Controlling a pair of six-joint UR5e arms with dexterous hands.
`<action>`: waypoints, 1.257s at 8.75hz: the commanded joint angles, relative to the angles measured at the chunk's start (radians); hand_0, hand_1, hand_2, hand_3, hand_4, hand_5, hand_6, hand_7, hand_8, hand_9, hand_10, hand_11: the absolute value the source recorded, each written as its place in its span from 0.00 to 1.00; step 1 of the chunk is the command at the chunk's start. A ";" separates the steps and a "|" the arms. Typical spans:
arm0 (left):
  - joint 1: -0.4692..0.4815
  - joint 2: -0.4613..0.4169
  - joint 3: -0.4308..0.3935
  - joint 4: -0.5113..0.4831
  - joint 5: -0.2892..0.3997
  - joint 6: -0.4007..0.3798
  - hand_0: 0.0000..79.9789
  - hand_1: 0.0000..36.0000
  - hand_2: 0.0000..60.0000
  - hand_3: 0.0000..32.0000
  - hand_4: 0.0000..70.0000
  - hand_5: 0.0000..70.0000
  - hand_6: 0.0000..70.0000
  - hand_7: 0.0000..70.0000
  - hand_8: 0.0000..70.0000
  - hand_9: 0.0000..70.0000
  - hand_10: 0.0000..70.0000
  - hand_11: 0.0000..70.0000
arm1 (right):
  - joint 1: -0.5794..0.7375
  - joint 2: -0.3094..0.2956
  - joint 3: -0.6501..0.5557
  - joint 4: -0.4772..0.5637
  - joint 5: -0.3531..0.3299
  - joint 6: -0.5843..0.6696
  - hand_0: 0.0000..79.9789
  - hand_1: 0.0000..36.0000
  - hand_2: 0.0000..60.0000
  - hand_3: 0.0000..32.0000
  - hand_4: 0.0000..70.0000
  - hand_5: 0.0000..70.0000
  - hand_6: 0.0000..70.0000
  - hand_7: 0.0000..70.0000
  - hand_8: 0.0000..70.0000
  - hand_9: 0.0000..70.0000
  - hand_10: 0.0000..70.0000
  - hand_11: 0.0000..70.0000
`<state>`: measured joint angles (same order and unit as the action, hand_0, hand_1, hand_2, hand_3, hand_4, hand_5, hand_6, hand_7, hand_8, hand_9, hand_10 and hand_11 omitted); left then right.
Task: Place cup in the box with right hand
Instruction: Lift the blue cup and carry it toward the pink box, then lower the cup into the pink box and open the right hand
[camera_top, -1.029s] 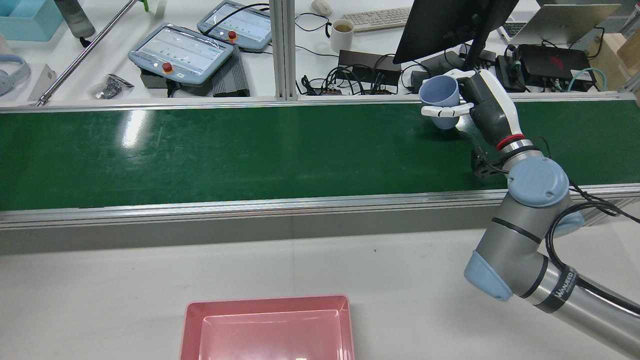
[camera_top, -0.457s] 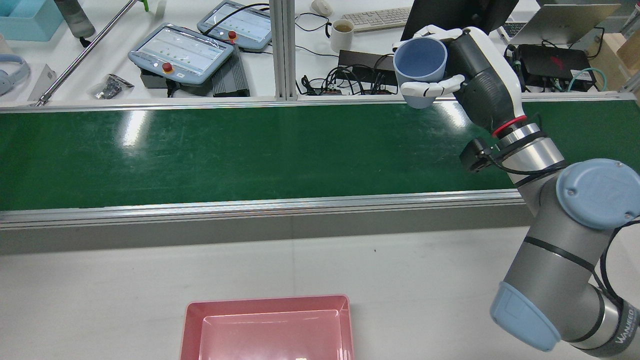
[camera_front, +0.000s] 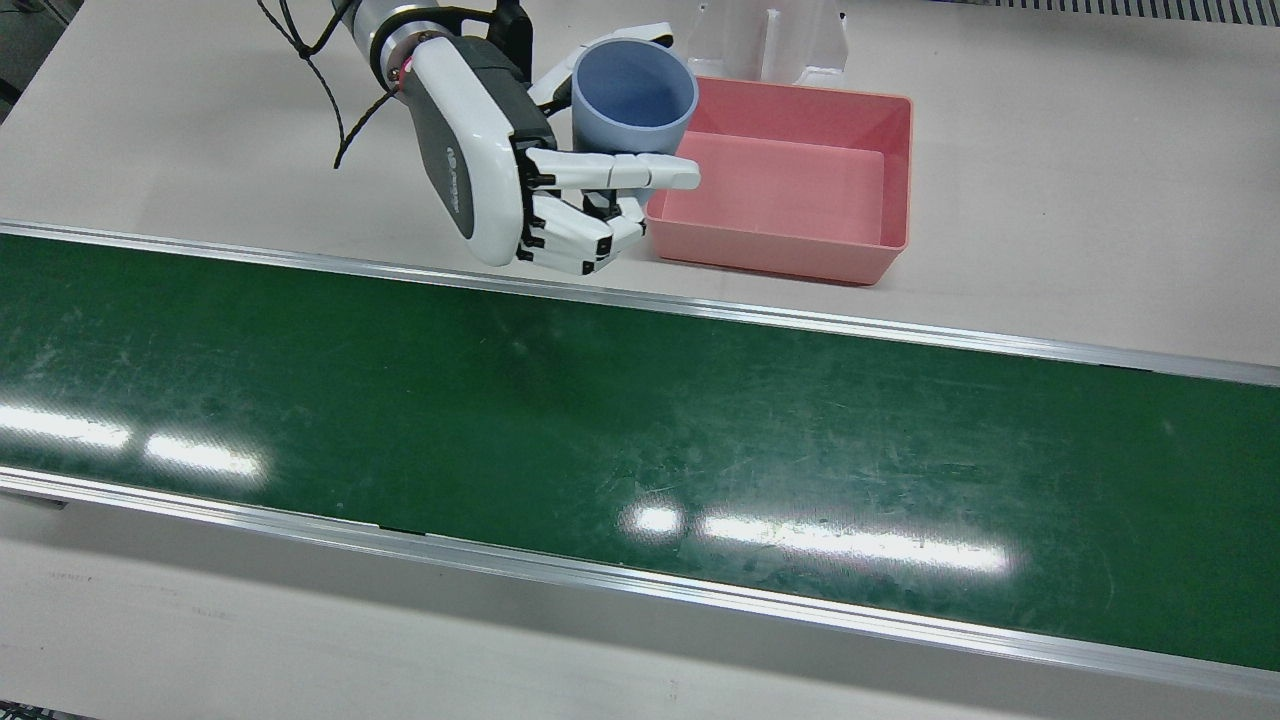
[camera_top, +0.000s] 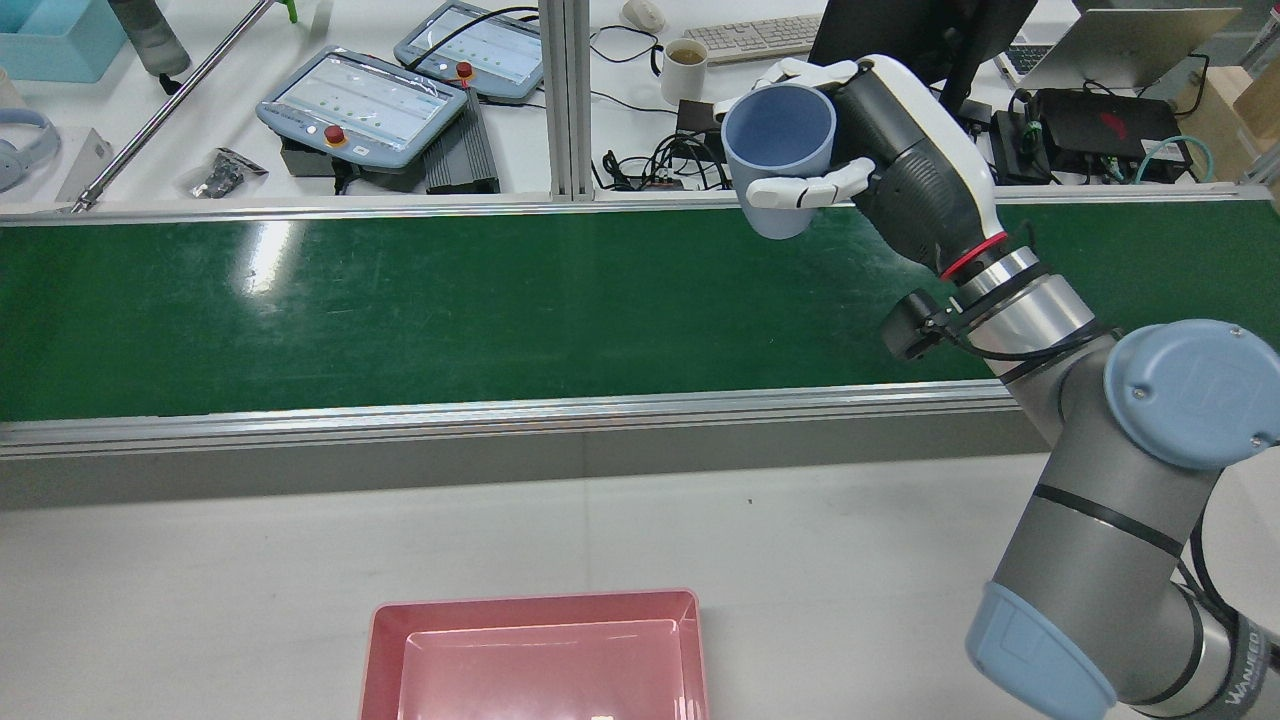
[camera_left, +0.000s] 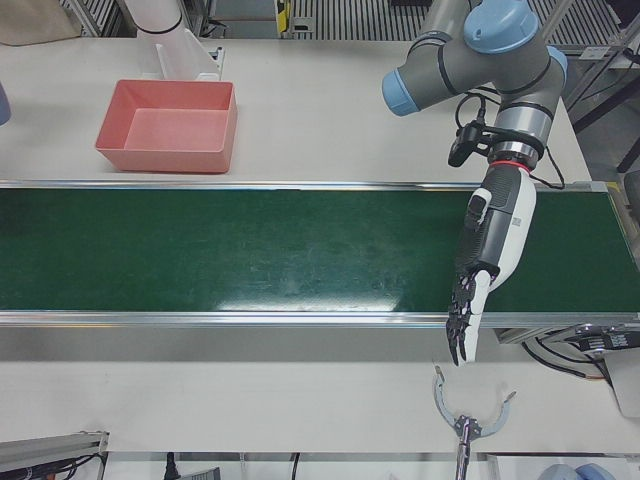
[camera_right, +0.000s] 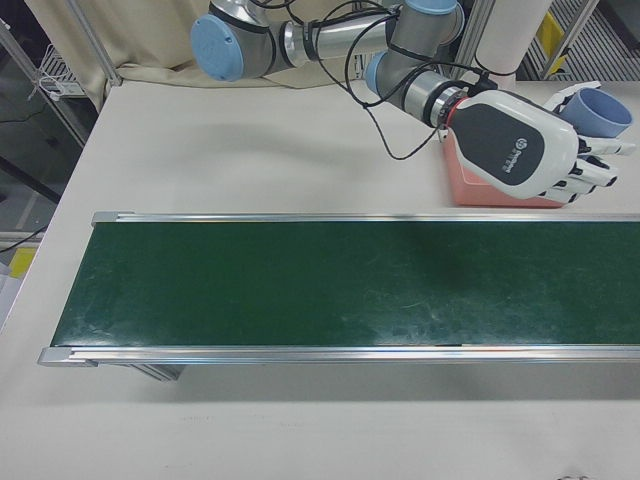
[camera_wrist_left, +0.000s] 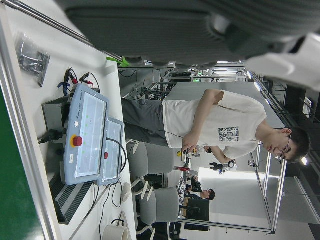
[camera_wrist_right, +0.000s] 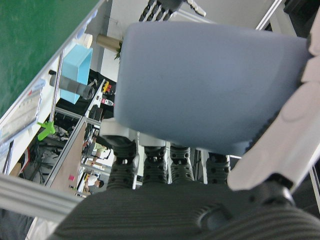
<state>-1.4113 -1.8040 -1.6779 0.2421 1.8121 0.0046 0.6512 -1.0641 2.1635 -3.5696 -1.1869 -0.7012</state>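
My right hand (camera_top: 900, 160) is shut on the blue cup (camera_top: 778, 150) and holds it upright in the air over the green belt's near side. The cup's mouth faces up. The hand (camera_front: 500, 150) and cup (camera_front: 633, 95) also show in the front view, and in the right-front view the hand (camera_right: 520, 145) holds the cup (camera_right: 597, 108) at the right edge. The cup's side (camera_wrist_right: 200, 85) fills the right hand view. The pink box (camera_top: 385, 640) sits empty on the white table on the near side of the belt; it also shows in the front view (camera_front: 790, 255). My left hand (camera_left: 490, 250) hangs open over the belt's other end.
The green conveyor belt (camera_top: 450, 300) runs across the station between metal rails. Beyond it a desk holds teach pendants (camera_top: 365, 100), a mug (camera_top: 685, 68), cables and a monitor (camera_top: 900, 40). A white stand (camera_front: 765, 40) is behind the box.
My right hand has lifted the cup higher and carried it to the left in the rear view, off the belt surface. The box has not moved.
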 joint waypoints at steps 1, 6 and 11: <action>0.000 0.000 -0.002 0.002 0.000 0.000 0.00 0.00 0.00 0.00 0.00 0.00 0.00 0.00 0.00 0.00 0.00 0.00 | -0.242 0.000 0.062 -0.001 -0.001 -0.154 0.58 0.35 1.00 0.00 1.00 0.12 0.58 1.00 0.81 1.00 0.73 1.00; 0.000 0.000 0.000 -0.001 0.001 0.000 0.00 0.00 0.00 0.00 0.00 0.00 0.00 0.00 0.00 0.00 0.00 0.00 | -0.447 -0.124 0.067 0.000 0.095 -0.172 0.60 0.36 0.76 0.00 1.00 0.10 0.53 1.00 0.65 1.00 0.53 0.74; 0.000 0.000 0.000 -0.001 0.000 0.000 0.00 0.00 0.00 0.00 0.00 0.00 0.00 0.00 0.00 0.00 0.00 0.00 | -0.467 -0.152 0.067 0.002 0.095 -0.141 0.60 0.00 0.00 0.00 1.00 0.00 0.12 0.61 0.01 0.12 0.00 0.00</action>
<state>-1.4112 -1.8036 -1.6782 0.2409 1.8122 0.0046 0.1924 -1.2110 2.2331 -3.5660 -1.0932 -0.8513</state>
